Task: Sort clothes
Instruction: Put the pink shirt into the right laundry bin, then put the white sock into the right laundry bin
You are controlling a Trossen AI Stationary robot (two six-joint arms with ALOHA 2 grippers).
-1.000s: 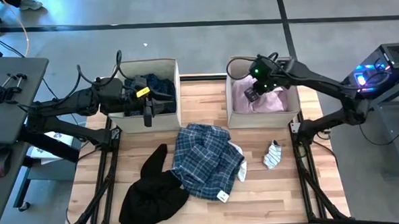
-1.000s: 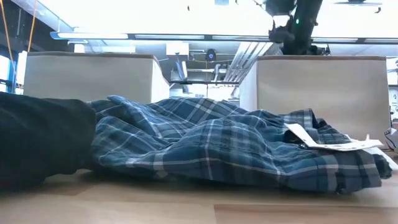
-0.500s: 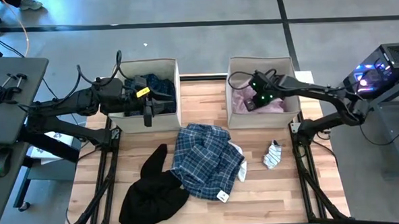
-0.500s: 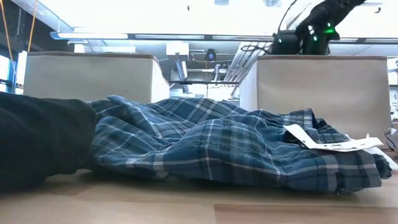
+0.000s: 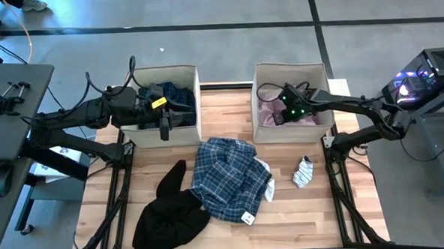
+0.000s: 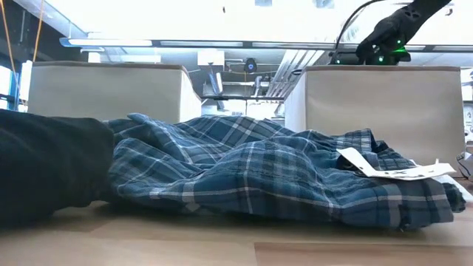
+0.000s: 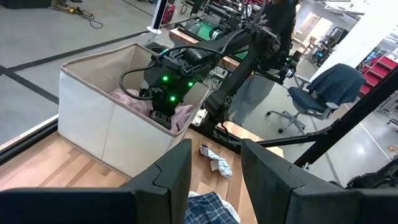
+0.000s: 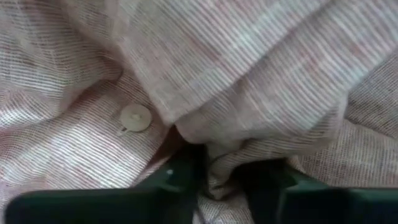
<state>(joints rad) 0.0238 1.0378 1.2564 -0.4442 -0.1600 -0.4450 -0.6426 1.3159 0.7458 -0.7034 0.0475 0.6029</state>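
My right gripper point(image 5: 281, 116) is down inside the right beige bin point(image 5: 327, 124), opening at the pale pink shirt point(image 5: 306, 115) that lies in it; its wrist view is filled with pink cloth point(image 8: 249, 74). My left gripper point(image 5: 166, 124) waits open and empty at the left bin's point(image 5: 144, 135) near wall. That bin holds the dark navy patterned garment point(image 5: 174, 93). The blue-white plaid shirt point(image 5: 224, 177), the black garment point(image 5: 169, 209) and white socks point(image 5: 304, 172) lie on the table. The teal piece does not show. My right gripper is opening around a bunched fold of the pink shirt point(image 8: 221, 158) between its two fingers point(image 8: 183, 171). It comes from above, slanting down into the bin. The rest of the shirt lies slack in the bin around the fingers, a button point(image 8: 135, 117) beside them.
The two bins stand side by side at the table's far edge. The plaid shirt has a white tag point(image 5: 247, 218) and partly covers the black garment. Bare wood point(image 5: 316, 218) shows at the near right. A desk chair point(image 7: 333, 84) stands in the room beyond.
My right gripper has gone down from above the right bin's rim into the bin, onto the pink shirt, and a little toward the table's near edge.
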